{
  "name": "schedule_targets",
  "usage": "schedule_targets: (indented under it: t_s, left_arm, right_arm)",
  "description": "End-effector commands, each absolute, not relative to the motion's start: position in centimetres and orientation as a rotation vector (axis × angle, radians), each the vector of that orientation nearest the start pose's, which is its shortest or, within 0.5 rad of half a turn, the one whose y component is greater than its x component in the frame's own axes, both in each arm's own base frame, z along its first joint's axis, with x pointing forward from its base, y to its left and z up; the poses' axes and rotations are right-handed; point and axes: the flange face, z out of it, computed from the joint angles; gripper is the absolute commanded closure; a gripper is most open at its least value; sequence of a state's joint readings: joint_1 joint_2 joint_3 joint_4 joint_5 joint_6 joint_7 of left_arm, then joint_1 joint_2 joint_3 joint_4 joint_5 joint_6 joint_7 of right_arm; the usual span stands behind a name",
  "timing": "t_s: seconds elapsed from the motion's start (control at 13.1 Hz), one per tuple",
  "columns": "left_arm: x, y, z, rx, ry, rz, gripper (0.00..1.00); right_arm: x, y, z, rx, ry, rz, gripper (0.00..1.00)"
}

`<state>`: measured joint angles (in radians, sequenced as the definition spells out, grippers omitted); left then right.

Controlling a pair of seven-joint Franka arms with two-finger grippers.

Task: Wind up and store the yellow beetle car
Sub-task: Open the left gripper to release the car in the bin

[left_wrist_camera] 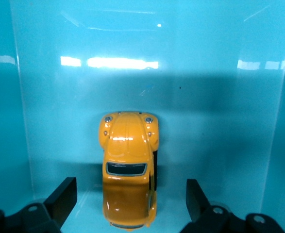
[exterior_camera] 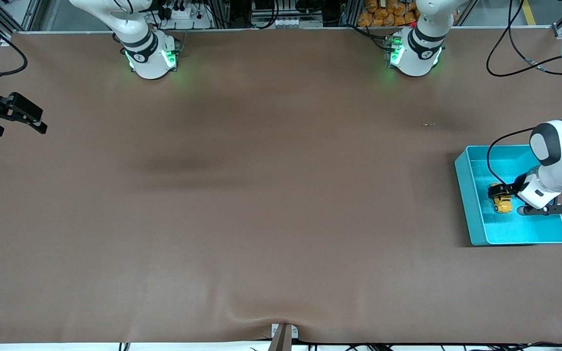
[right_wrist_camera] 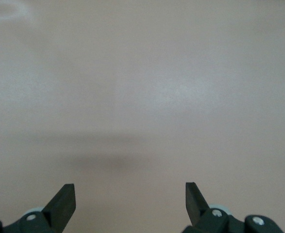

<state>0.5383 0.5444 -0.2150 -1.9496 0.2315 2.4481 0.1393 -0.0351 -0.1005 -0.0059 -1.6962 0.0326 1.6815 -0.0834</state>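
Yellow beetle car (left_wrist_camera: pixel 128 170) (unlabelled) in bin (exterior_camera: pixel 466 185).

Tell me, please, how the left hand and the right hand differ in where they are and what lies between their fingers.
The left hand is down in the teal bin, while the right hand waits over bare table at the right arm's end. The left hand has the yellow beetle car between its fingers, untouched; the right hand has nothing between its own. Both hands are open.
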Motion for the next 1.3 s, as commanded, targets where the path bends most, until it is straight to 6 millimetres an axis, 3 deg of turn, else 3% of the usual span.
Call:
schedule_targets:
  t_s: [0.0, 0.08, 0.61, 0.76, 1.07, 1.22]
  left_arm:
    - [58.8, 19.9, 22.9, -3.084, 0.005, -0.014, 0.0]
    - [59.5, 18.6, 24.4, -3.082, 0.021, -0.055, 0.0]
    - [60.6, 16.3, 34.1, -3.022, 0.055, -0.222, 0.0]
    - [60.5, 16.0, 38.4, -3.003, 0.039, -0.238, 0.0]
    - [59.3, 15.5, 42.0, -3.064, -0.034, -0.16, 0.0]
    - [59.4, 11.6, 44.1, -3.099, -0.004, -0.177, 0.0]
  right_arm:
    - [53.0, -2.1, 63.0, -3.125, -0.039, -0.136, 0.0]
    - [53.0, -2.1, 63.0, -3.124, -0.039, -0.136, 0.0]
    - [53.0, -2.2, 63.0, -3.124, -0.036, -0.136, 0.0]
    - [53.0, -2.2, 63.0, -3.124, -0.036, -0.136, 0.0]
    - [53.0, -2.2, 62.9, -3.124, -0.036, -0.133, 0.0]
    - [53.0, -2.1, 63.0, -3.124, -0.039, -0.136, 0.0]
